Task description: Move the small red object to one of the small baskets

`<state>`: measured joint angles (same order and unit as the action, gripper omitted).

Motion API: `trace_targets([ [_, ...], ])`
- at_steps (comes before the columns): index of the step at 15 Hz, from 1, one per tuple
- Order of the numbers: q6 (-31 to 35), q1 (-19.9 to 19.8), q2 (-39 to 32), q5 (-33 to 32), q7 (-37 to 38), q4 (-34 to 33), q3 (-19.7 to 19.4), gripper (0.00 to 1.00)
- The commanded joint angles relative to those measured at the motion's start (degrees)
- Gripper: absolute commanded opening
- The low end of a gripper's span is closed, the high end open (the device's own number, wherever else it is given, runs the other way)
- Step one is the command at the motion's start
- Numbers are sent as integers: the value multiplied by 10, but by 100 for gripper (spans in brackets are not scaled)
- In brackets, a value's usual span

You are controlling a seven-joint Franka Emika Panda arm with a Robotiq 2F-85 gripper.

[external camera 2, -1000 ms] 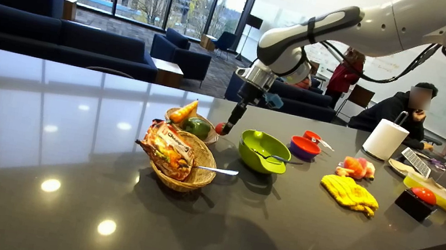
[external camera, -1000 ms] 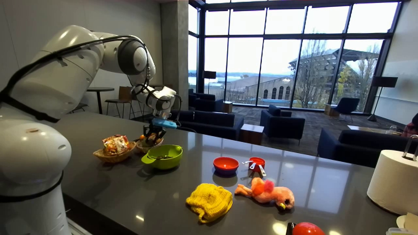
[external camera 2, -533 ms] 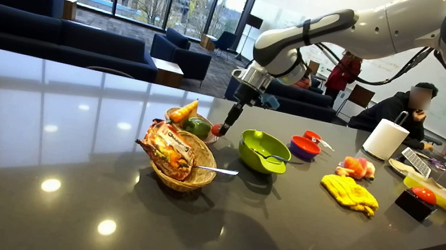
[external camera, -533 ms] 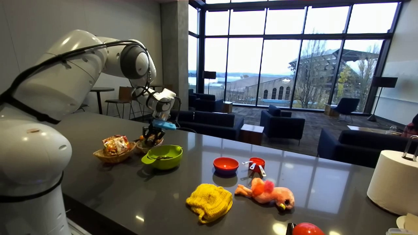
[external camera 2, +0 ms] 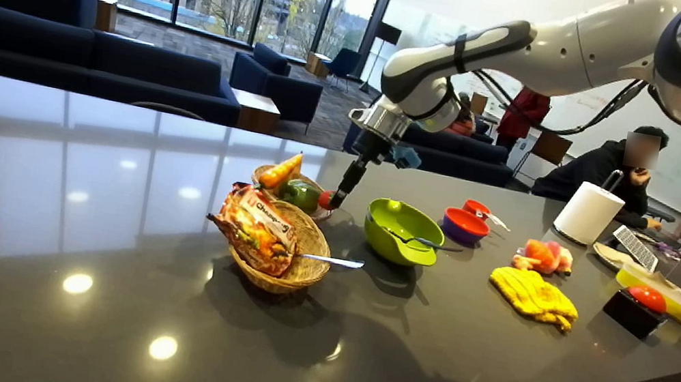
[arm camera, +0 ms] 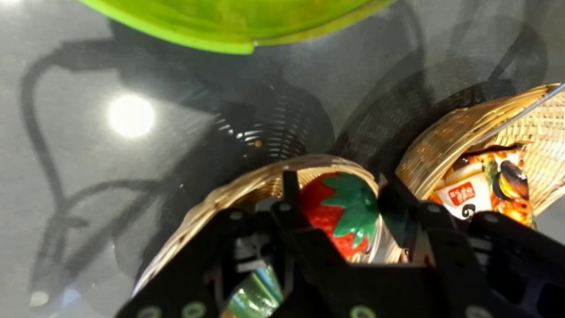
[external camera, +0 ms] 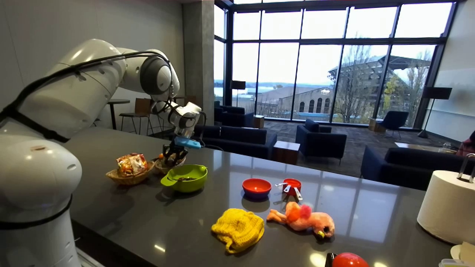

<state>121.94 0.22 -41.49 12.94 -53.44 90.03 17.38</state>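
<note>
The small red object shows as a red toy strawberry with green leaves (arm camera: 320,212) between my fingers in the wrist view. It also shows in an exterior view (external camera 2: 325,199) at my fingertips. My gripper (arm camera: 339,187) is shut on it, with a finger at each side. My gripper also shows in both exterior views (external camera: 173,160) (external camera 2: 336,200). The strawberry is at the rim of the far small wicker basket (arm camera: 247,183), beside a dark green vegetable (external camera 2: 300,195) and a carrot (external camera 2: 280,170). A second wicker basket (external camera 2: 314,242) holds a food packet (external camera 2: 258,229).
A green bowl (external camera 2: 399,232) with a utensil stands close beside the gripper. A spoon handle (external camera 2: 336,261) sticks out of the near basket. A red and purple bowl (external camera: 256,188), red measuring cups (external camera: 292,185), a yellow cloth (external camera: 238,230) and a plush toy (external camera: 306,222) lie farther along.
My gripper has moved slightly down and toward the green vegetable in the far basket. The strawberry has moved with it. The other objects on the counter have not moved.
</note>
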Motion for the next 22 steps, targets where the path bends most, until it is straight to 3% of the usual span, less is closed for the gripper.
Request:
trace_targets([
  [1,-21,-1,-17,8,-11,-26,1,23],
  [9,-36,-2,-30,7,-11,-40,1,23],
  [10,-37,-2,-30,6,-11,-41,1,63],
  [11,-38,-1,-30,6,-11,-43,0,74],
  [15,-39,1,-29,5,-9,-48,-1,97],
  [22,-15,-3,8,3,7,-24,-11,100],
])
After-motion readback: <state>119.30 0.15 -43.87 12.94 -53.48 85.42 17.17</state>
